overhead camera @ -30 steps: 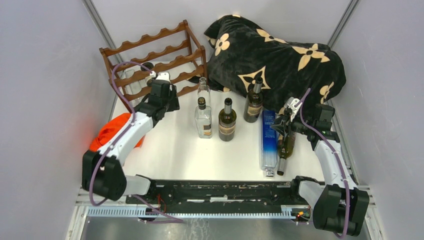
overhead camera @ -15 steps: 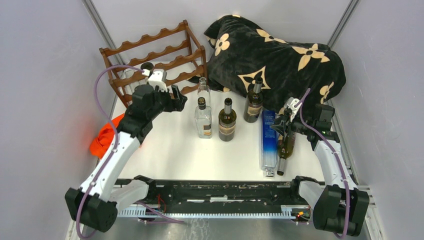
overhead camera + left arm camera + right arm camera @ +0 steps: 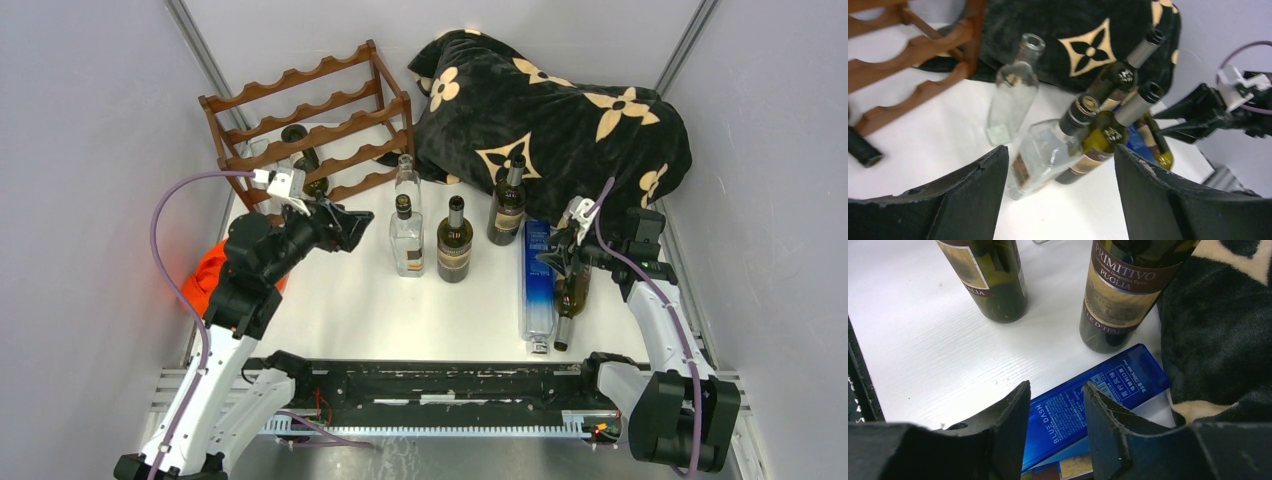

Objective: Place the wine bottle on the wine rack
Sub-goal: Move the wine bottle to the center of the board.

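Observation:
The dark reddish-brown wine rack stands at the back left. A dark wine bottle lies in one of its lower tiers; its neck end shows in the left wrist view. My left gripper hangs in front of the rack, apart from it, open and empty. My right gripper hovers low over a blue bottle lying flat, its jaws a narrow gap apart with nothing between them. An olive-green bottle lies beside the blue one.
Upright in mid-table stand a clear flask with a dark cap, an empty clear bottle, a green wine bottle and a dark wine bottle. A black flowered blanket fills the back right. An orange cloth lies at the left edge.
My left gripper has drawn back from the rack toward the table's middle and opened wider, leaving the dark bottle in the rack. My right gripper's jaws have parted slightly.

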Controlling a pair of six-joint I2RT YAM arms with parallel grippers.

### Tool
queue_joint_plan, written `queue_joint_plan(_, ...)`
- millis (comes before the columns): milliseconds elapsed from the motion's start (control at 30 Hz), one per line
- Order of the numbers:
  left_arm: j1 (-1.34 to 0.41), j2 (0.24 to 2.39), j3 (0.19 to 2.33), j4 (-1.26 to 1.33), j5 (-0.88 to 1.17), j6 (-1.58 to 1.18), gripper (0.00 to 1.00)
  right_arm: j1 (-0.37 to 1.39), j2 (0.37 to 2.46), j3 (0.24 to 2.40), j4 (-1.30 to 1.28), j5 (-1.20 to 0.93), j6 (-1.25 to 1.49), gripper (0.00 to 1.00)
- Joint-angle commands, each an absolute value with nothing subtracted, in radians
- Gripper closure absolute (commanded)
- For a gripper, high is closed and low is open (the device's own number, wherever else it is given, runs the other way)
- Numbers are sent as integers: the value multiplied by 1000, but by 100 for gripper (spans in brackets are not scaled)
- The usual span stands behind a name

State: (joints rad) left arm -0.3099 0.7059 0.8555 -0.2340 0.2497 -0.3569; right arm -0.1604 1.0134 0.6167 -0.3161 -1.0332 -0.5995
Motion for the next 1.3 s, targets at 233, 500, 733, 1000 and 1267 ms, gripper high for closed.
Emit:
queue_joint_plan(233,-313,616,731,-88,484,-538,17,-139,992,657,-318,-1052,-652,42)
queue_joint_plan(500,-312,542,666,-76,484,-581,16,-90,993,693,-631,-1274,-1174,2)
queue_joint_plan(733,-313,489,644,-161,455,-526,17,108,1097,844,-941,-1322,-1699,2)
queue_joint_plan(1000,-313,411,625,-232,419,-503,17,281,1130,861,-208,-1050,-890,2)
queue_joint_plan(1267,-313,324,609,-287,389,-494,17,390,1261,930,-77,-948,-693,2)
